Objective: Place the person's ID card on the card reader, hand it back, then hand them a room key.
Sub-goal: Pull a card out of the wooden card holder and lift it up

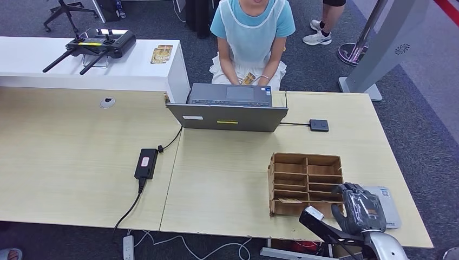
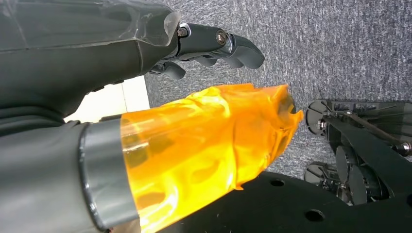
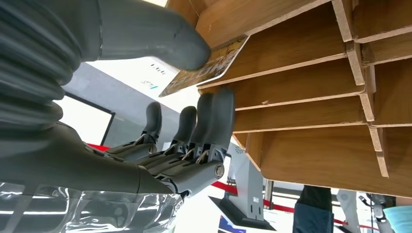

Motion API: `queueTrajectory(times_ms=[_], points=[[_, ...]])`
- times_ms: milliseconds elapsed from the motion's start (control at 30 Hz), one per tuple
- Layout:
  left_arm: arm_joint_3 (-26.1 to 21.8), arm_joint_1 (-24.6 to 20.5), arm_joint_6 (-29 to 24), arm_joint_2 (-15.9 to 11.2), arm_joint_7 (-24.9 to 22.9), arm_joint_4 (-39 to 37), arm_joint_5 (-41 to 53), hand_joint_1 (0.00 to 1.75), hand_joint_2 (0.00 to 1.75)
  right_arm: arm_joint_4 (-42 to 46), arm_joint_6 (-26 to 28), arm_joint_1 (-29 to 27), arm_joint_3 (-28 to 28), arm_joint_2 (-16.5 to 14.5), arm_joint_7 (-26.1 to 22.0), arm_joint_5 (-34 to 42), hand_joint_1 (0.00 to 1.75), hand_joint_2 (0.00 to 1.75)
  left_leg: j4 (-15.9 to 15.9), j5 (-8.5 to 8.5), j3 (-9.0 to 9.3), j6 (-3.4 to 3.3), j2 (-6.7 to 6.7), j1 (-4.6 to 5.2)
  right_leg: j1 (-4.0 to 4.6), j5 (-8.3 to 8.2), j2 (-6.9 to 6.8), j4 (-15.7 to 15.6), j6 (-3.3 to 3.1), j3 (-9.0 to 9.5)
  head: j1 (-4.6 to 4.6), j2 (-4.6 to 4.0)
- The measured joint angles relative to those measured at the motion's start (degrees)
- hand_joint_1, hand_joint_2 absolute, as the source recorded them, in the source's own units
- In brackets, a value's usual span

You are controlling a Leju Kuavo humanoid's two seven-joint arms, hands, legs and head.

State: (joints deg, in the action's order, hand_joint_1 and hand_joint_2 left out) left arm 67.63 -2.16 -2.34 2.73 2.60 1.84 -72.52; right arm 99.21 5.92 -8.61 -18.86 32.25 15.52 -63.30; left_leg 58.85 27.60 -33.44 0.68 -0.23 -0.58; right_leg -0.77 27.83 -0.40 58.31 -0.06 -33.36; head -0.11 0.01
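One right hand (image 3: 160,121), thumb against but fingers not yet closed on a flat gold-printed room key (image 3: 206,68) at the slotted wooden organizer (image 1: 306,184); left hand (image 2: 145,53) slack, holding nothing.

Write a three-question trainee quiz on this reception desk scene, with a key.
1. True or false: the right hand is at the wooden slot organizer.
2. What does the right thumb touch? A) a card in a slot B) the laptop C) the power adapter
3. Fill in: the seated person holds a ____ behind the laptop.

Key: 1 true; 2 A; 3 card.
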Motion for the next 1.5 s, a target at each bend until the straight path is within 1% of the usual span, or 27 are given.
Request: queueTrajectory(times_ms=[233, 467, 733, 933, 1033, 1233, 1367, 1500], points=[[0.0, 0.0, -0.1, 0.0, 0.0, 0.0, -0.1, 0.00, 0.00, -0.2, 0.0, 0.2, -0.1, -0.1, -0.3, 0.0, 1.26, 1.75, 0.0, 0.00, 0.00, 0.00, 0.00, 0.00, 0.00, 0.00, 0.00, 0.0, 0.00, 0.00, 0.01, 0.01], [0.0, 0.0, -0.1, 0.0, 0.0, 0.0, -0.2, 0.00, 0.00, -0.4, 0.0, 0.4, -0.4, -0.1, -0.6, 0.1, 1.37, 1.75, 0.0, 0.00, 0.00, 0.00, 0.00, 0.00, 0.00, 0.00, 0.00, 0.0, 0.00, 0.00, 0.00, 0.00], [0.0, 0.0, -0.1, 0.0, 0.0, 0.0, -0.4, 0.00, 0.00, -0.4, 0.1, 0.5, -0.5, -0.1, -0.6, 0.1, 1.37, 1.75, 0.0, 0.00, 0.00, 0.00, 0.00, 0.00, 0.00, 0.00, 0.00, 0.0, 0.00, 0.00, 0.00, 0.01], [0.0, 0.0, -0.1, 0.0, 0.0, 0.0, -0.4, 0.00, 0.00, -0.4, 0.2, 0.5, -0.5, -0.1, -0.5, 0.1, 1.46, 1.75, 0.0, 0.00, 0.01, 0.00, 0.00, 0.00, 0.00, 0.00, 0.00, 0.0, 0.00, 0.00, 0.00, 0.01], [0.0, 0.0, -0.1, 0.0, 0.0, 0.0, -0.5, 0.00, 0.00, -0.4, 0.6, 0.4, -0.4, -0.1, -0.1, 0.0, 1.54, 1.75, 0.0, 0.00, 0.01, 0.00, 0.00, 0.00, 0.00, 0.00, 0.00, 0.0, 0.00, 0.00, 0.00, 0.01], [0.1, 0.0, -0.1, 0.0, 0.0, 0.0, -0.8, 0.00, 0.00, 0.0, 1.7, -0.4, 0.3, -0.1, 0.3, 0.3, 1.58, 1.75, 0.0, 0.00, 0.01, 0.00, 0.00, 0.00, 0.00, 0.00, 0.00, 0.0, 0.00, 0.00, 0.00, 0.00], [0.1, 0.0, -0.1, 0.0, 0.0, 0.0, -1.0, 0.00, 0.00, 0.4, 2.6, -0.9, 0.7, -0.1, -0.1, 1.3, 1.58, 1.75, 0.0, 0.00, 0.00, 0.00, 0.00, 0.00, 0.00, 0.00, 0.00, 0.0, 0.00, 0.00, 0.01, 0.00], [0.2, 0.1, -0.2, 0.0, 0.1, 0.0, -1.3, 0.00, 0.00, 1.7, 3.8, -1.7, 2.2, -0.1, -2.6, 5.1, 1.55, 1.75, 0.0, 0.00, 0.01, 0.00, -0.01, 0.00, 0.00, 0.00, -0.01, 0.0, 0.00, 0.00, 0.01, 0.00]])
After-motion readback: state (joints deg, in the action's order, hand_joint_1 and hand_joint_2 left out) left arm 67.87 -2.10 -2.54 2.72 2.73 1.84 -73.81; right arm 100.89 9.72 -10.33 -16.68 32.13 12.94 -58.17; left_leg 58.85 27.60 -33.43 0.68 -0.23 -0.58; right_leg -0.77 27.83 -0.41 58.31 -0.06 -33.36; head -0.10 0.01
